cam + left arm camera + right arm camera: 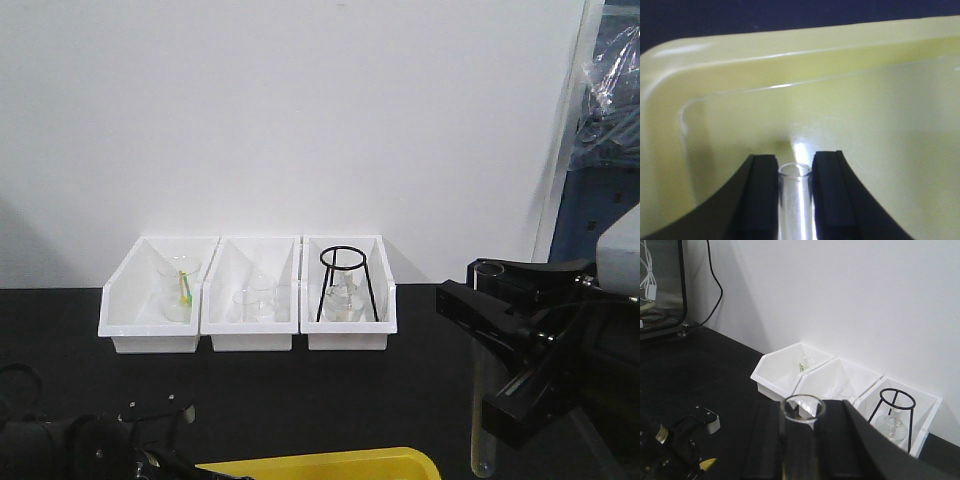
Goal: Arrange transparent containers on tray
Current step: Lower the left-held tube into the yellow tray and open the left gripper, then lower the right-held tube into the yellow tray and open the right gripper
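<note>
In the left wrist view my left gripper (795, 161) is shut on a clear test tube (795, 205), whose open rim pokes out between the black pads. It is held just over the floor of the yellow tray (850, 95), near a rounded corner. My right gripper (482, 287) is shut on a second test tube (481, 430), which hangs upright at the right above the black table, right of the tray's far rim (330, 464). The right wrist view shows this tube's rim (802, 407) between the right gripper's (802, 416) pads.
Three white bins (250, 295) stand in a row against the white wall. They hold short beakers (180, 285), and the right bin holds a black wire tripod (345, 285) over a flask. My left arm (90, 445) is at the bottom left. Equipment stands at the far right.
</note>
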{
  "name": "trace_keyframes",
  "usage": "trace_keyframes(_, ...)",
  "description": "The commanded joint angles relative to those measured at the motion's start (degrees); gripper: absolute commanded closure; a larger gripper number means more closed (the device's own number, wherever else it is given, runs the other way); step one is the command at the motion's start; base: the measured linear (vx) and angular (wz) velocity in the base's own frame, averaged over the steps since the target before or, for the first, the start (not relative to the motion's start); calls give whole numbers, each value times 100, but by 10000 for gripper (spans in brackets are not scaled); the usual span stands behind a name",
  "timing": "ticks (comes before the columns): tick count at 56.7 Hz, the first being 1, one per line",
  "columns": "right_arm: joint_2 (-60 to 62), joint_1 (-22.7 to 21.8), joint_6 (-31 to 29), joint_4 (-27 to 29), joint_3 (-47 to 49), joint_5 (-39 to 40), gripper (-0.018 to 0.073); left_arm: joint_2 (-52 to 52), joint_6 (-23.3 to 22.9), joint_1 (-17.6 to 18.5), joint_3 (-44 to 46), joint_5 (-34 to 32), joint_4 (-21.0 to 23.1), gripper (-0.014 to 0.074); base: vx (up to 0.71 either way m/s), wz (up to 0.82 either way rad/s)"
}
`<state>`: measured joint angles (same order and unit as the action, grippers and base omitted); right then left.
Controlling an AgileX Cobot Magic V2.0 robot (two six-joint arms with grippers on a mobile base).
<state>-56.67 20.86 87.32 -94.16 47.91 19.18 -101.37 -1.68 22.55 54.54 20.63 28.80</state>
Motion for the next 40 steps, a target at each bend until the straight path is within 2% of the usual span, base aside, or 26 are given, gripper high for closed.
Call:
trace_keyframes(1,51,-24,-9,99,180,-32,571,216,-16,43,174,-235,-152,216,0,0)
trace_keyframes(11,51,-24,55,94,180,-32,571,216,-11,43,174,-298,-179,185,0,0)
trace_keyframes(20,31,-24,482,94,180,-32,571,337,-11,43,174,-328,-172,185,0,0)
trace_keyframes(27,-123,-24,1025,-12,180,-32,571,710,0,43,174,-378,-177,185,0,0)
trace_keyframes(40,-926,-24,2539,-862,180,94,571,1819,168,43,174,-546,-177,185,0,0)
